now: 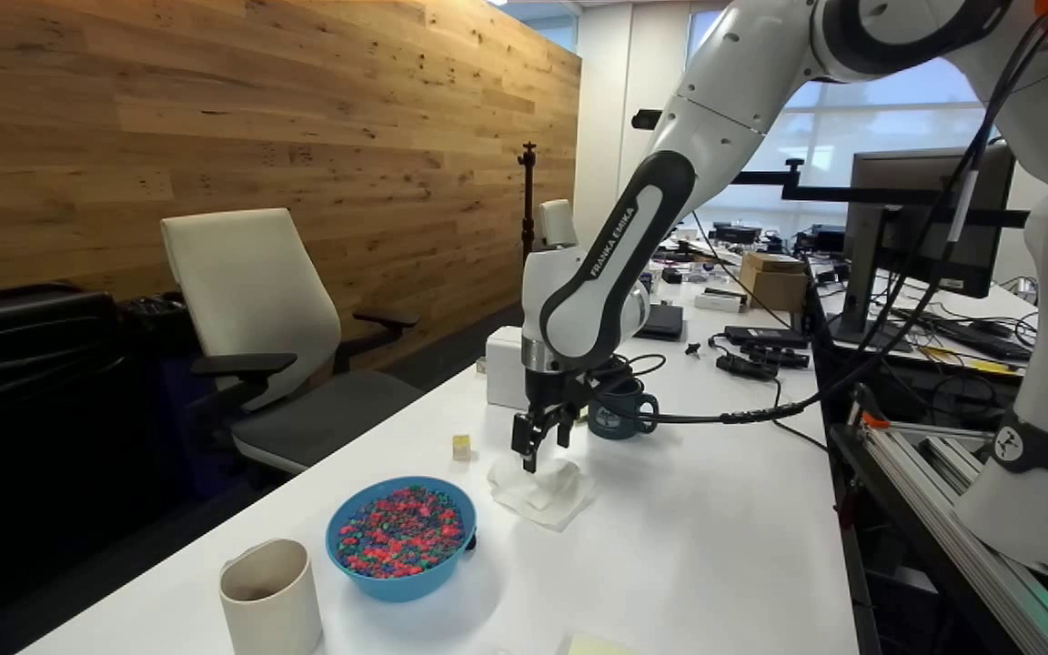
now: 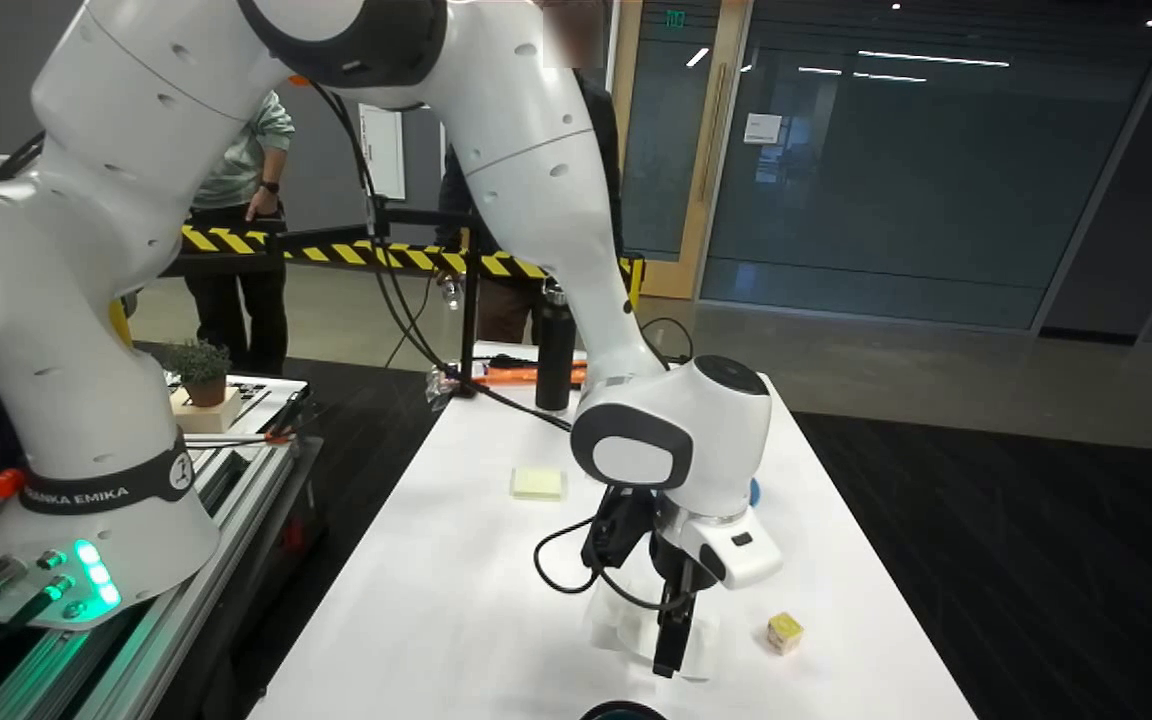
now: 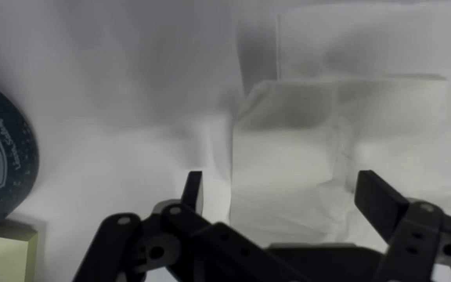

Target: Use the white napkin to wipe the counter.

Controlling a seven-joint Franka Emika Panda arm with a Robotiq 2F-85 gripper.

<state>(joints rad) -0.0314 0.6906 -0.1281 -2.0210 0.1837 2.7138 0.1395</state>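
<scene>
I hold the fingers (image 3: 378,205) apart over the white napkin (image 3: 284,164), likely to pinch it for wiping the worktop (image 1: 715,546).

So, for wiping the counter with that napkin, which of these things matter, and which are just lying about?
Part of the job:
white napkin, to wipe with
counter, to be wiped
claw, open above the napkin

Just lying about, among others:
blue bowl of coloured bits
beige cup
dark mug
small yellow-topped cube
white box
black bottle
</scene>
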